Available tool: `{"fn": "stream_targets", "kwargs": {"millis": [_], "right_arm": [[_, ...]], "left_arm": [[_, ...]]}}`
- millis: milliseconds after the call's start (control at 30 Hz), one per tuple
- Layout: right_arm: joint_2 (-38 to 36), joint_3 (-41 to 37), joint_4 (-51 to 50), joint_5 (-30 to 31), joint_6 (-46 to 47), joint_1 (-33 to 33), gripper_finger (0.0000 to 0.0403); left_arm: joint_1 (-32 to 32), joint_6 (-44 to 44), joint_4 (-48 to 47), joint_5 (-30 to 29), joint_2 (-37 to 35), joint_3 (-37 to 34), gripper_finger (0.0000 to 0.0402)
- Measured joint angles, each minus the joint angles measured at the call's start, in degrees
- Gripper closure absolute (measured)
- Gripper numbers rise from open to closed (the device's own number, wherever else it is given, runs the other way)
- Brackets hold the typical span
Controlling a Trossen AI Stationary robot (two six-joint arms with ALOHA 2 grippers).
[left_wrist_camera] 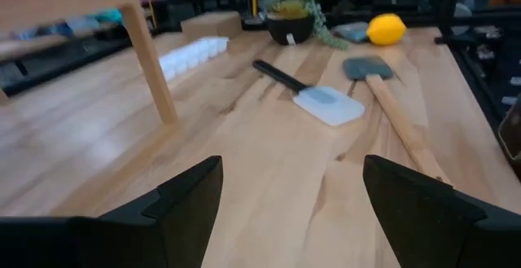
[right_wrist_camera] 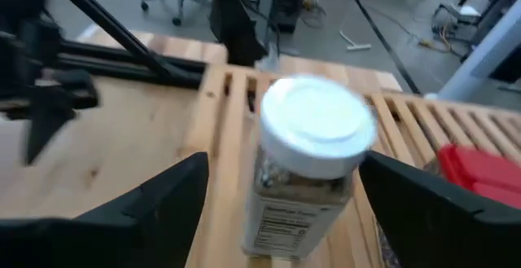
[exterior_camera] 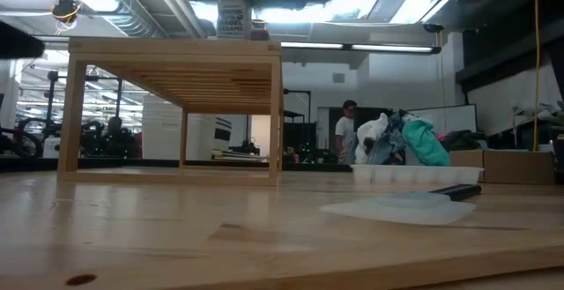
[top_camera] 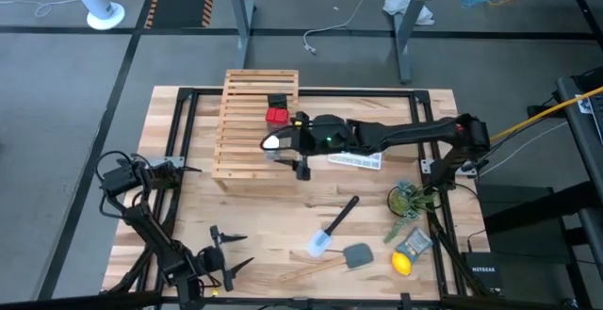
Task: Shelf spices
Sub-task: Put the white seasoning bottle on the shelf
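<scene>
The light wooden slatted shelf (top_camera: 252,126) stands on the table's far middle. On its top slats sit the red boxy container (top_camera: 276,115) and, just beyond it, the black one (top_camera: 277,101). The clear jar with a white round lid (right_wrist_camera: 309,162) stands upright on the shelf top (exterior_camera: 231,12), nearer the front edge. My right gripper (right_wrist_camera: 285,211) reaches in level from the table's right and is open, one finger on either side of the jar and neither touching it. My left gripper (top_camera: 226,253) waits open at the near left, over bare wood (left_wrist_camera: 293,203).
Right of the shelf lies the white ice-cube tray (top_camera: 356,161). Nearer are a black-handled pale spatula (top_camera: 332,227), a grey spatula with a wooden handle (top_camera: 353,253), a lemon (top_camera: 402,264) and a small potted plant (top_camera: 407,200). A person (exterior_camera: 348,131) stands far behind the table.
</scene>
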Motion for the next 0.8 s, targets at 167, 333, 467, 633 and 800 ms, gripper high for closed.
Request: {"fn": "stream_targets", "kwargs": {"millis": [167,333,467,633,800], "right_arm": [[-5.4,0.0,-2.78,0.25,-0.15,3.13,0.0077],[-12.24,0.04,-7.72,0.32,-0.11,6.42,0.0077],[-17.49,0.04,-12.64,0.38,0.44,9.11,0.0077],[-21.67,0.07,-14.19,4.31,0.46,10.69,0.0077],[-22.33,0.09,-16.76,7.16,0.51,10.49,0.0077]], "left_arm": [[-1.01,2.3,0.03,-3.84,-0.2,0.0,0.0112],[-1.28,6.46,-0.19,-4.09,-2.88,-0.01,0.0112],[-1.15,12.79,-0.17,-4.09,-6.93,-0.01,0.0112],[-1.11,16.75,-0.03,-4.13,-11.34,0.01,0.0112],[-1.11,17.31,-0.18,-4.02,-11.91,0.03,0.0112]]}}
